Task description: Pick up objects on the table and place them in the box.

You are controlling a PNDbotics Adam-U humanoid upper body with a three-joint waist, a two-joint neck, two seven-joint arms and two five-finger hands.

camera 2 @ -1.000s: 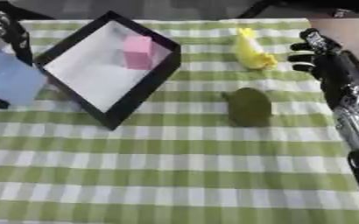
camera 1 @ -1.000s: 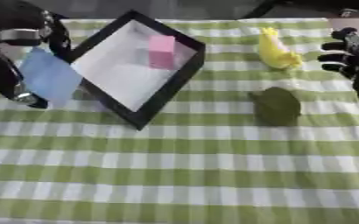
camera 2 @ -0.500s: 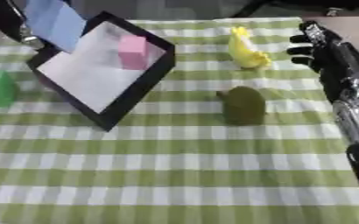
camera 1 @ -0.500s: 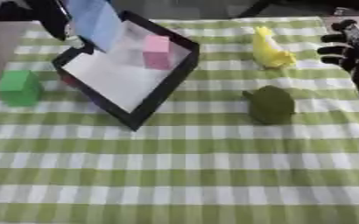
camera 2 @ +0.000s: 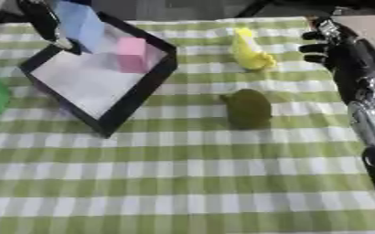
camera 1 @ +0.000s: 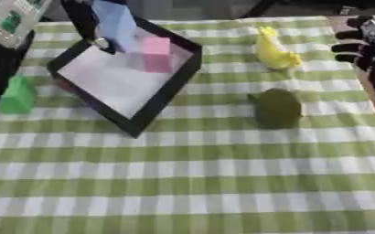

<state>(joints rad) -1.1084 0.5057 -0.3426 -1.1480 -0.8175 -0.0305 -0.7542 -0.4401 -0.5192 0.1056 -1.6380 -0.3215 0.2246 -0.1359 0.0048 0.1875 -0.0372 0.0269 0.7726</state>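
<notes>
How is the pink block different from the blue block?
The pink block rests inside the box, on its white floor, and nothing touches it; the blue block is held up over the box's far corner by the left hand. The pink block looks smaller and squatter, the blue one taller. The pink one stands upright; the blue one hangs slightly tilted. Both are plain, straight-sided blocks.
</notes>
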